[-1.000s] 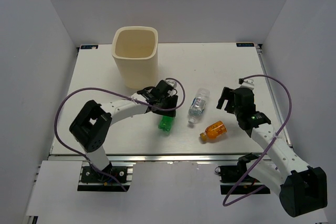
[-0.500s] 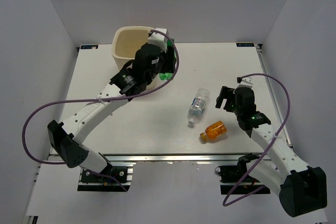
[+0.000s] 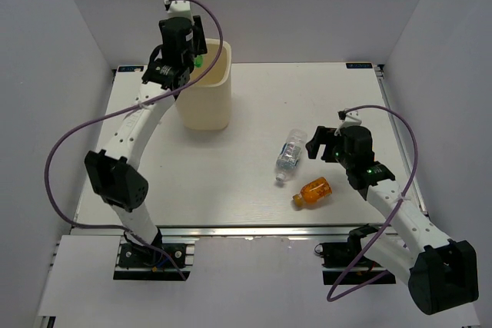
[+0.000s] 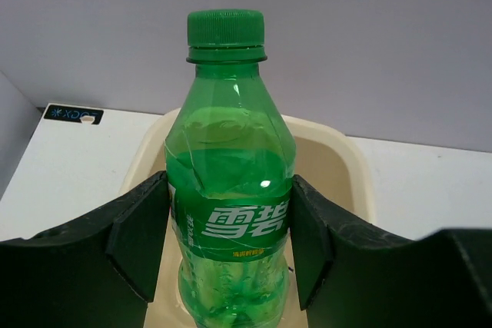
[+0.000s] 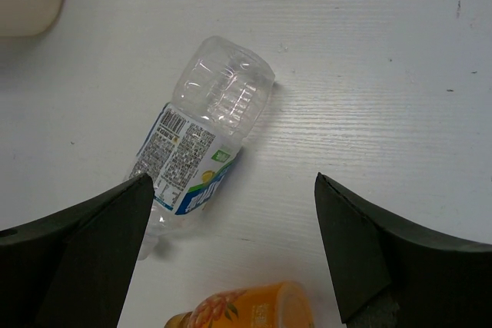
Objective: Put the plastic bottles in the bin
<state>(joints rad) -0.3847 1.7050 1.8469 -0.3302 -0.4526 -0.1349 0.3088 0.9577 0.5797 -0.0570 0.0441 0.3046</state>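
Since the left gripper [image 4: 228, 245] is clamped on the waist of the green plastic bottle [image 4: 229, 174], one dark finger on each side of the label, it all comes down to whether that bottle sits over the mouth of the tall cream plastic bin [image 3: 207, 105] or over its rim. In the left wrist view the bottle's long axis runs across the fingers, cap pointing up, and the bin's opening shows behind its lower half, so I'd say it's lined up. The base is cut off at the picture's edge though, so can't swear to it. From above, the bin stands near the far left corner of the white table [image 3: 254, 97], and a bit of green shows just inside its left rim, so letting go should drop it in. The right gripper [image 5: 231, 220] hangs wide open, holding nothing, just to the right of the clear plastic bottle with the blue label [image 5: 201, 140], which lies on its side near the middle of the table, seen slanted across the gap between the fingers. The short orange bottle [image 3: 314, 190] lies near it toward the near edge, and the right arm is clearly the closer one for both.
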